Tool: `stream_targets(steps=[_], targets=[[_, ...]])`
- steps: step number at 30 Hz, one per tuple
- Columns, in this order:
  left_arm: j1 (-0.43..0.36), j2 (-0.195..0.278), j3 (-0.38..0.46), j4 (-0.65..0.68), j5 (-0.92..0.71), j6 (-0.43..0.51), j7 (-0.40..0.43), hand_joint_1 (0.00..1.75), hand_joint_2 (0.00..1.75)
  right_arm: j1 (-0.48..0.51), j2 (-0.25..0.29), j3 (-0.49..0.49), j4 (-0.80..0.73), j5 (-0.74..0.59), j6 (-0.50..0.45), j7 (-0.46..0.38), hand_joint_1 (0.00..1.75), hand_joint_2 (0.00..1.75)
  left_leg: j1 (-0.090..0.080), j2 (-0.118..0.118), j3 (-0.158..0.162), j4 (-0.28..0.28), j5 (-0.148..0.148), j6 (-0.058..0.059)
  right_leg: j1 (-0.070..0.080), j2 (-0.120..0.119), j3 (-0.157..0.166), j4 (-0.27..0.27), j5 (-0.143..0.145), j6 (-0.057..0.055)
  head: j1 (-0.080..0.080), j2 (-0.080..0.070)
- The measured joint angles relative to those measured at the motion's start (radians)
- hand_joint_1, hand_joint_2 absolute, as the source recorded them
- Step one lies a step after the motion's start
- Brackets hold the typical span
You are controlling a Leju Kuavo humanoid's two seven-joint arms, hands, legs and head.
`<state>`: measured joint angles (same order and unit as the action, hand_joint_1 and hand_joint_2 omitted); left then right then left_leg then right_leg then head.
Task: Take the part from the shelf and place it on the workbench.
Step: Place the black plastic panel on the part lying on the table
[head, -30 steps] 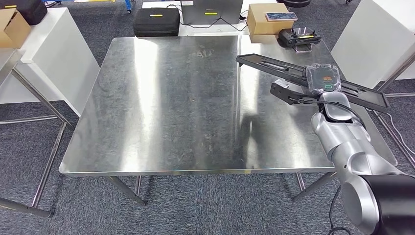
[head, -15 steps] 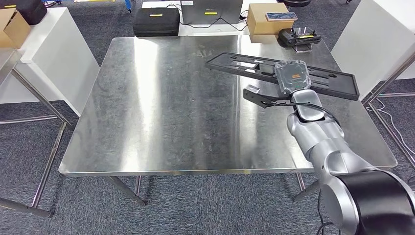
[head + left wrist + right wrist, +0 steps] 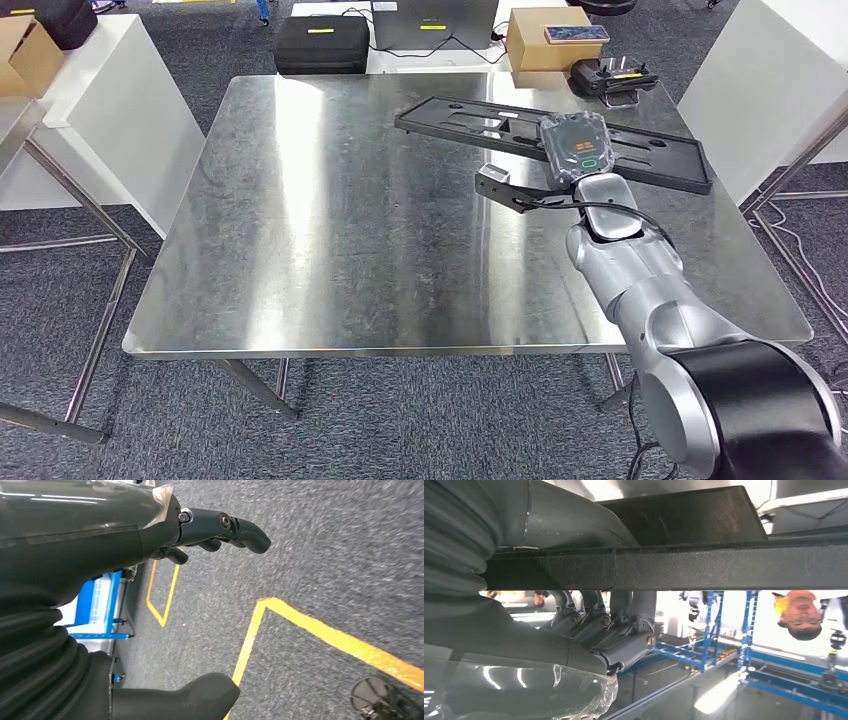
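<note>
A long flat black part (image 3: 470, 118) with slots and holes hangs over the far right of the steel workbench (image 3: 330, 230). My right hand (image 3: 574, 150) grips it near its middle. Close up in the right wrist view, the part (image 3: 724, 565) is a black bar crossing the frame, the thumb (image 3: 574, 525) on one side and the dark fingers (image 3: 624, 640) on the other. My left hand (image 3: 165, 535) hangs over grey carpet with its fingers spread and nothing in it.
Beyond the bench's far edge lie a black case (image 3: 320, 45), a laptop (image 3: 435, 22), a cardboard box (image 3: 555, 42) and a black controller (image 3: 612, 77). White furniture (image 3: 110, 110) stands at the left and a white panel (image 3: 770, 90) at the right. A person (image 3: 801, 615) is beyond the blue racks.
My right arm has carried the black part to the left and farther over the bench. The grip on it is unchanged.
</note>
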<state>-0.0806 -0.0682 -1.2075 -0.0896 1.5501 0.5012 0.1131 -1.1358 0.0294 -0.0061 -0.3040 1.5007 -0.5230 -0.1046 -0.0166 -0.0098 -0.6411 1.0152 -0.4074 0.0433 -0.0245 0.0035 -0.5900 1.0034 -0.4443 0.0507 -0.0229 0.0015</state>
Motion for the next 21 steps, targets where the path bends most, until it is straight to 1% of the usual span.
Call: stream_targets(steps=[7, 9, 11, 13, 15, 17, 21], targets=[[0.000, 0.020, -0.010, 0.001, 0.000, -0.011, -0.081, 0.00, 1.75, -0.006, -0.052, -0.010, 0.000, 0.006, 0.009, 0.015, 1.75, 1.75, 0.000, 0.000, 0.000, 0.000, 0.000, 0.000, -0.001, 0.000, 0.000, 0.000, 0.000, 0.000, 0.000, 0.000], [0.000, 0.028, -0.014, 0.003, 0.000, -0.013, -0.118, 0.00, 1.75, -0.005, -0.068, -0.016, 0.000, 0.012, 0.014, 0.018, 1.75, 1.75, 0.000, 0.000, 0.000, 0.000, 0.000, 0.000, -0.001, 0.000, 0.000, 0.000, 0.000, 0.000, 0.000, 0.000], [0.000, 0.034, -0.008, 0.004, 0.001, -0.013, -0.175, 0.00, 1.75, -0.002, -0.084, -0.020, 0.000, 0.016, 0.016, 0.018, 1.75, 1.75, 0.000, 0.000, 0.000, 0.000, 0.000, 0.000, -0.001, 0.000, 0.000, 0.000, 0.000, 0.000, 0.000, 0.000], [0.000, 0.040, 0.007, 0.005, 0.001, -0.020, -0.236, 0.00, 1.75, 0.002, -0.099, -0.025, 0.000, 0.018, 0.016, 0.014, 0.87, 1.75, 0.000, 0.000, 0.000, 0.000, 0.000, 0.000, -0.001, 0.000, 0.000, 0.000, 0.000, 0.000, 0.000, 0.000], [0.000, 0.044, 0.031, 0.006, 0.002, -0.038, -0.277, 0.00, 1.75, 0.007, -0.112, -0.031, 0.000, 0.019, 0.016, 0.012, 0.00, 1.75, 0.000, 0.000, 0.000, 0.000, 0.000, 0.000, -0.001, 0.000, 0.000, 0.000, 0.000, 0.000, 0.000, 0.000], [0.000, 0.047, 0.056, 0.006, 0.002, -0.058, -0.292, 0.00, 1.75, 0.011, -0.121, -0.037, 0.000, 0.019, 0.018, 0.012, 0.00, 1.75, 0.000, 0.000, 0.000, 0.000, 0.000, 0.000, -0.001, 0.000, 0.000, 0.000, 0.000, 0.000, 0.000, 0.000], [0.000, 0.047, 0.085, 0.006, 0.002, -0.092, -0.289, 0.00, 1.75, 0.024, -0.136, -0.055, 0.000, 0.005, 0.024, 0.009, 0.00, 1.75, 0.000, 0.000, 0.000, 0.000, 0.000, 0.001, -0.001, 0.000, 0.000, 0.000, 0.000, 0.000, 0.000, 0.000]])
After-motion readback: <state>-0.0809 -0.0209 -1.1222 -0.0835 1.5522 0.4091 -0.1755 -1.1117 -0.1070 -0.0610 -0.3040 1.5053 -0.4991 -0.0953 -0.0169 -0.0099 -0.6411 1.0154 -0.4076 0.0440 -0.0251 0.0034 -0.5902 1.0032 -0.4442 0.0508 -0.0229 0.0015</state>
